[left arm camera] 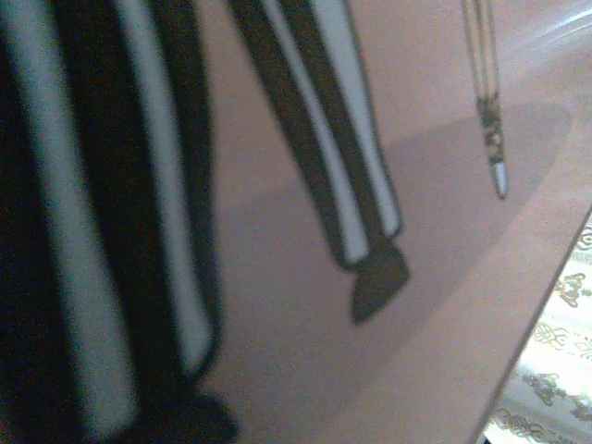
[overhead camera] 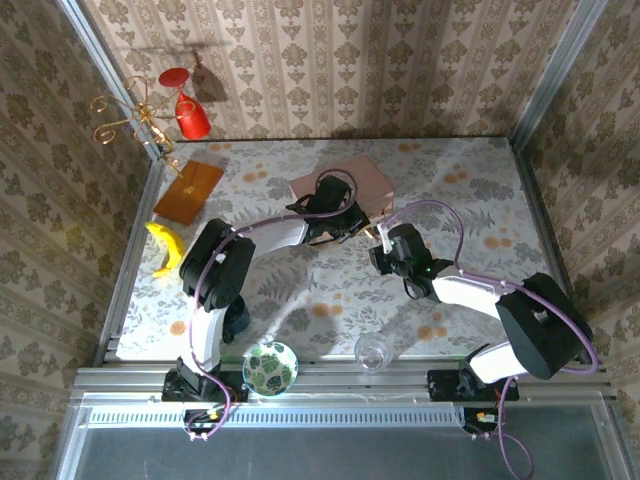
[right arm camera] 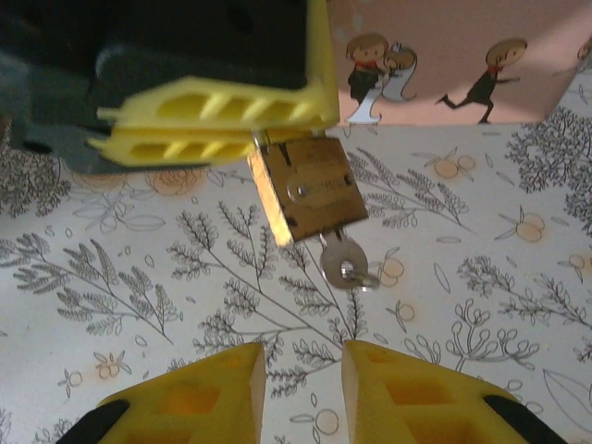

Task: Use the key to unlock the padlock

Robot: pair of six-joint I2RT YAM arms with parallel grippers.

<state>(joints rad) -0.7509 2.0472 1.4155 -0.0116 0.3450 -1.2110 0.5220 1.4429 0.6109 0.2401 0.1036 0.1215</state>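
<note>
1. Padlock (right arm camera: 310, 190) hangs just off the pink box (right arm camera: 444, 65), with the key (right arm camera: 344, 264) in its bottom end.
2. Left gripper (right arm camera: 268, 128) jaws are clamped on its shackle.
3. Right gripper (right arm camera: 303, 356) jaws stand apart and empty, farther from the box.

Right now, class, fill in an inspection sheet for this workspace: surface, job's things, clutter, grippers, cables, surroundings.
Surface: flowered tablecloth, flat.
Job's things: padlock hangs, key in its keyhole.
Clutter: pink box, banana, bowl, clear glass, brown board.
Grippers: left gripper shut on padlock's shackle; right gripper open, short of the key.
Cables: purple cables loop along both arms.
Surroundings: patterned wallpaper; red glass on gold rack.
</note>
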